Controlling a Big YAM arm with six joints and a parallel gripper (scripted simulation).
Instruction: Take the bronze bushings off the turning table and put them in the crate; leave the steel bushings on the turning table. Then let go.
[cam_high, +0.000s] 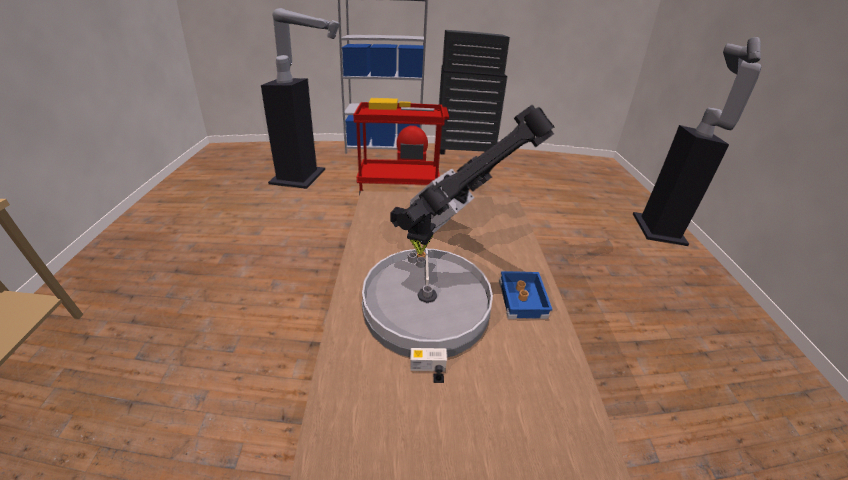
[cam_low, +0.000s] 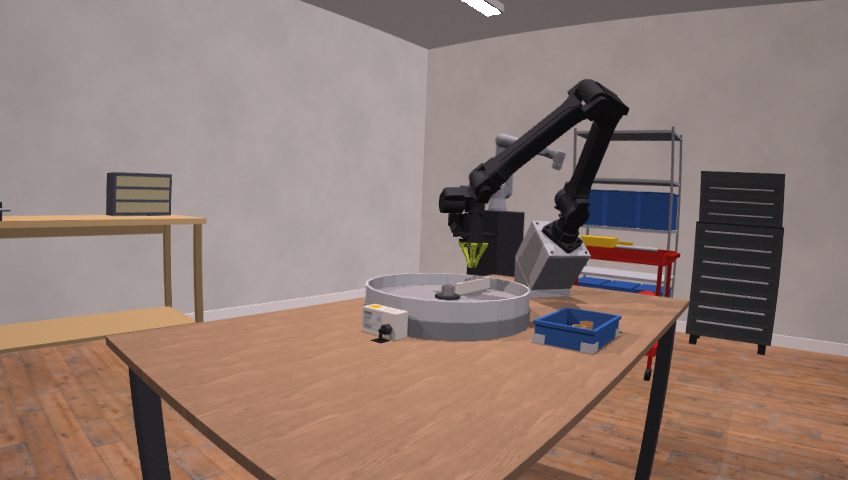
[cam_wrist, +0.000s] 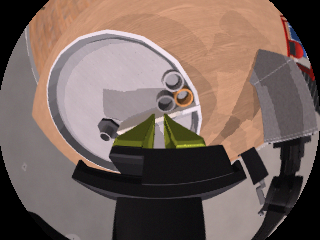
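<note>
My gripper (cam_high: 420, 255) (cam_low: 473, 267) (cam_wrist: 159, 117) is slightly open and empty, pointing down just above the far rim area of the grey turning table (cam_high: 440, 321) (cam_low: 464, 315) (cam_wrist: 75, 95). In the wrist view a bronze bushing (cam_wrist: 183, 105) stands upright near the rim, close beside two steel bushings (cam_wrist: 172, 90) (cam_wrist: 166, 110), beyond the fingertips. In the top view the fingers partly hide this group. The blue crate (cam_high: 524, 313) (cam_low: 565, 337) holds two bronze bushings (cam_high: 521, 285) (cam_high: 523, 295); its wall partly hides them in the exterior view.
A pale bar (cam_high: 426, 273) (cam_low: 473, 286) (cam_wrist: 191, 110) runs from the dark central hub (cam_high: 427, 295) (cam_low: 447, 295) to the rim, close beside the bushing group. A white box (cam_high: 428, 359) (cam_low: 385, 321) with a small black part stands at the table's near side. The crate stands right of the turning table.
</note>
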